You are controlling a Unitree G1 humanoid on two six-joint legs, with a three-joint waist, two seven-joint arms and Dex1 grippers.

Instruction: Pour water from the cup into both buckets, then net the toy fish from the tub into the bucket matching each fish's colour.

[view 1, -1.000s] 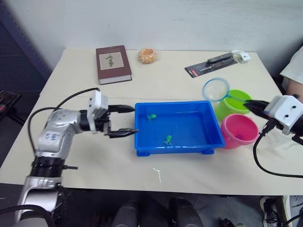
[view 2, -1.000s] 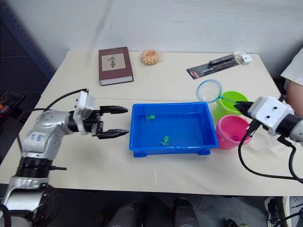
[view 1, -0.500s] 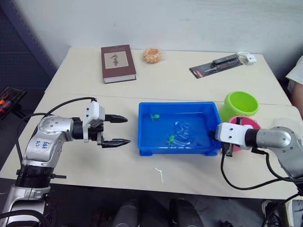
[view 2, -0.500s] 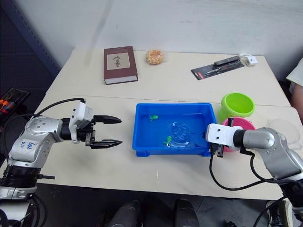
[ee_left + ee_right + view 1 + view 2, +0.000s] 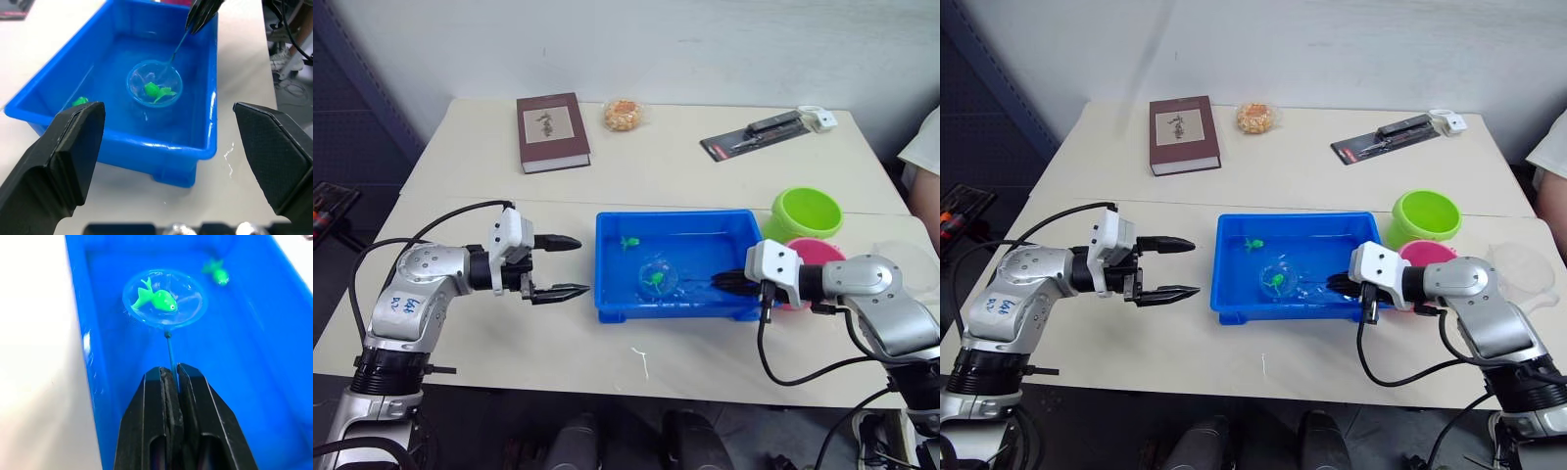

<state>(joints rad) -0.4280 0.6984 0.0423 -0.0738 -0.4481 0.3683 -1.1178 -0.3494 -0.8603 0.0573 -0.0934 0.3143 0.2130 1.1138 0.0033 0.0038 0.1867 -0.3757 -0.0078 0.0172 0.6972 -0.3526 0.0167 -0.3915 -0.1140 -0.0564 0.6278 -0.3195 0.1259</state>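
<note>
We can read no writing on the dark red book (image 5: 551,130) at the desk's (image 5: 607,338) far left; its cover print is too small. Our left hand (image 5: 570,266) hovers level beside the blue tub (image 5: 680,306), fingers spread wide and empty. In the tub, the net (image 5: 164,298) sits in the water with one green fish (image 5: 157,298) inside its hoop; another green fish (image 5: 217,272) floats apart. Our right hand (image 5: 728,282) reaches over the tub's right rim, fingers pinched tight on the net's handle. The green bucket (image 5: 806,212) and pink bucket (image 5: 821,253) stand just right of the tub.

net (image 5: 163,299) in tub (image 5: 607,294), fish (image 5: 157,298) in hoop | buckets (image 5: 807,211) right of tub
</note>
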